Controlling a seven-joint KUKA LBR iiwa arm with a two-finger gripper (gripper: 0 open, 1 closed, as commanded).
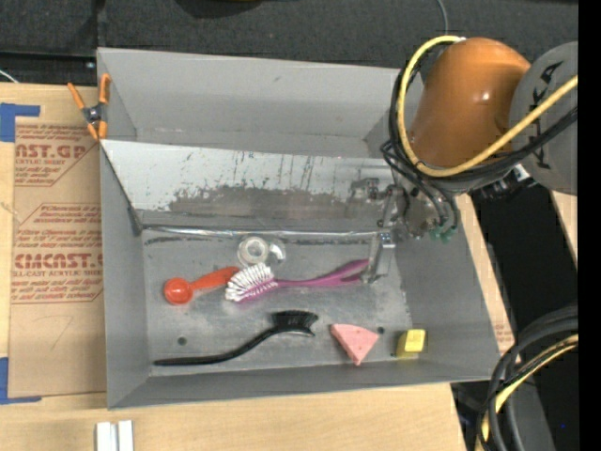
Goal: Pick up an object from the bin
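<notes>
My gripper [378,259] reaches down at the right side of the bin floor, right at the handle end of a purple brush [315,279] with white bristles. The brush lies flat, with its bristle head pointing left toward the middle of the bin. Whether the gripper touches the handle is not clear. A pink wedge [355,342] and a small yellow block [409,343] lie in front of the gripper, near the front wall.
A red spoon [192,287] lies left of the brush head. A clear ring [255,250] sits just behind the head. A long black brush [235,346] lies along the front. The arm's orange cover and cables hang over the bin's right rim.
</notes>
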